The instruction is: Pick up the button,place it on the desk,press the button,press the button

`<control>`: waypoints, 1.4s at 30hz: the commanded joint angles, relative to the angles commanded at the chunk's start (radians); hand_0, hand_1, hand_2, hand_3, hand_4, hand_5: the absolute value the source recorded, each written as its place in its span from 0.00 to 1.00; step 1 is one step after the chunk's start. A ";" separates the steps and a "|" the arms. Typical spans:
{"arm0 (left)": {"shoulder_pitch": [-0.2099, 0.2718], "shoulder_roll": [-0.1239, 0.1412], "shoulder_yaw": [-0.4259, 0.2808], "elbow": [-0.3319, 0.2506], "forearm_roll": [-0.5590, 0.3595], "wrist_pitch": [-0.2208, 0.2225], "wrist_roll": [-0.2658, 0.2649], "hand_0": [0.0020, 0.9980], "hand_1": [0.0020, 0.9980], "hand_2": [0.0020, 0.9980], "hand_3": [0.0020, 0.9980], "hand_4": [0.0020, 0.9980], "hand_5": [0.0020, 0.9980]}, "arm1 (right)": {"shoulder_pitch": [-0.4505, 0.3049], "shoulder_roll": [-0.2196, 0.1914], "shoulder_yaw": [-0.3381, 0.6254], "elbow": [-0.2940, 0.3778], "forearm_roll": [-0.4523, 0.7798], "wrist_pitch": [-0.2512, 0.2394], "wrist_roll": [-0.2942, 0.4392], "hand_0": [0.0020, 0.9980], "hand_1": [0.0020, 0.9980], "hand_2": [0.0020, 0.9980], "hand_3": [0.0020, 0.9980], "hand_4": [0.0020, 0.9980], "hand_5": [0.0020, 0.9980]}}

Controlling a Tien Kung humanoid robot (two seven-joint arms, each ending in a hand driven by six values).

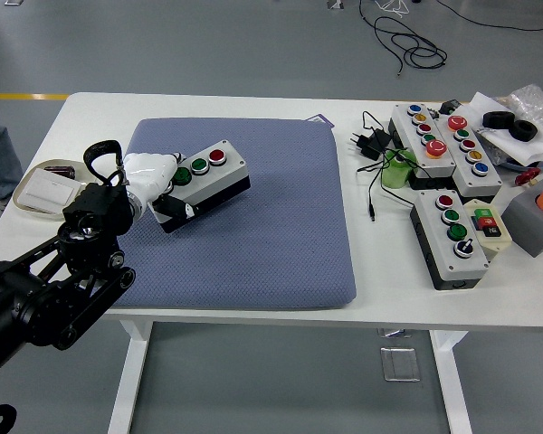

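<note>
I judge this a robotics lab or workshop: grey sealed floor with yellow line (23,96), loose cables (407,41), white table (253,107) carrying several industrial push-button boxes (448,237) and a power adapter (366,143)

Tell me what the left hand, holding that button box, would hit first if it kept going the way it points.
The left hand points right and slightly away. Beyond the button box lies only bare blue mat; the black adapter looks the likely first obstacle, though depth is unclear.

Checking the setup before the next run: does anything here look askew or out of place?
The button box sits skewed on the blue pad, held at its left end by the left robot hand. On the table's right, a loose adapter cable trails among other button boxes.
</note>
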 joint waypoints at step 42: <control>-0.081 0.046 0.113 0.066 0.068 -0.078 -0.506 0.31 0.26 0.20 0.29 0.34 0.00 | -0.011 0.002 -0.008 0.000 0.003 0.002 -0.003 0.65 0.47 0.62 0.56 0.30 0.23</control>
